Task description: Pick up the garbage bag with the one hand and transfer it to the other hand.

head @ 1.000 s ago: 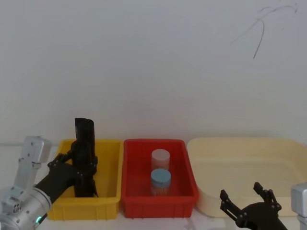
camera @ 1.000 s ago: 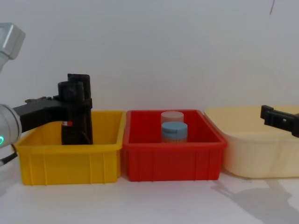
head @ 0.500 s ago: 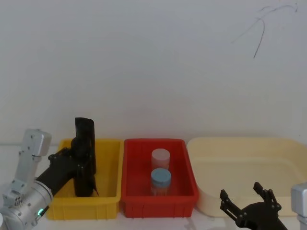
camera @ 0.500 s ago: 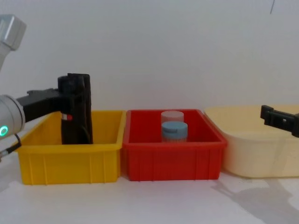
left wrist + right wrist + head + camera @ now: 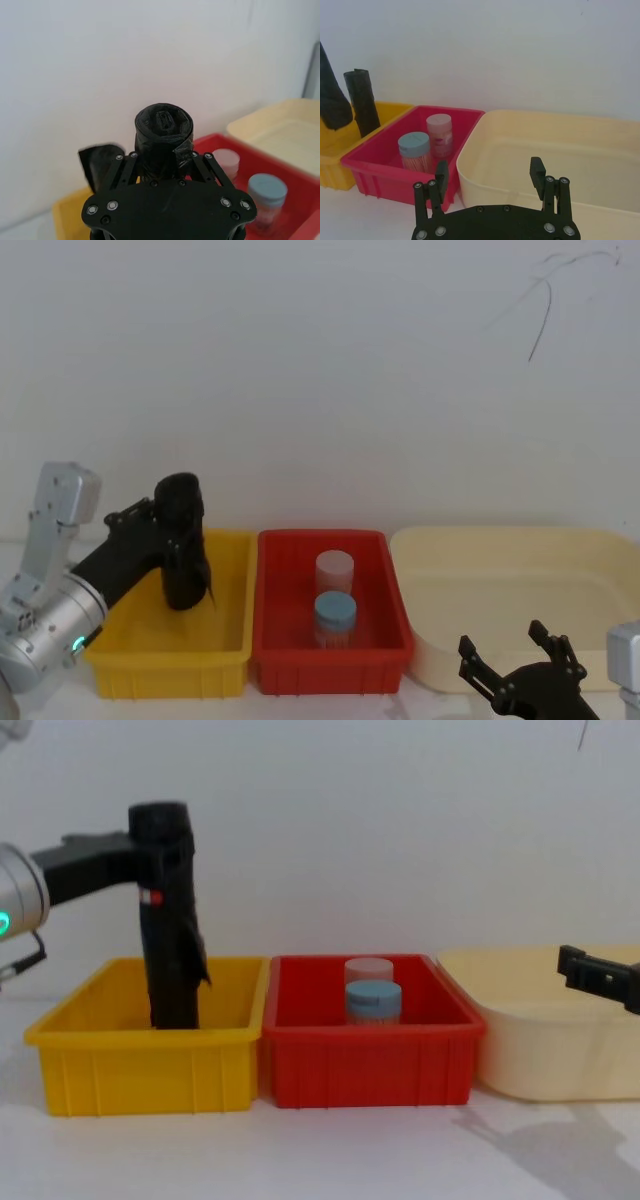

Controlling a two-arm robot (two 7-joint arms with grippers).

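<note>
We judge the step in hand to be the lift-out ahead of the handover; nearest us the right tool (image 5: pixel 489 167) waits low over the bench (image 5: pixel 350 1150) in front of the cream tub (image 5: pixel 550 1060), its fingers spread apart and holding nothing, so it will have to rise and turn toward the middle to meet the roll; the carry should run high above the red bin (image 5: pixel 370 1070), where the blue-lidded jar (image 5: pixel 373 1002) stands just in front of a pale-lidded jar (image 5: pixel 334 568), neither of which should be brushed; farther left, the lift should go straight up until the lower end and its loose flap are above the rim of the yellow bin (image 5: pixel 140 1075), and away from the thin black upright piece (image 5: pixel 362 102) standing in that bin just behind; the right tool would do best to take the free lower half, below the small red mark, and the left should let go only once that second grip is firm. As for pose, the left arm's silver wrist with its green ring sits low at the left; from it the left tool (image 5: pixel 175 530) reaches forward and up over the yellow bin, fingers clamped on either side of the garbage bag (image 5: pixel 165 920) near its top; the roll hangs close to upright above the bin's floor, though in the chest view we cannot tell where it ends and the piece behind begins; beyond stands the bare wall (image 5: pixel 350 390).
</note>
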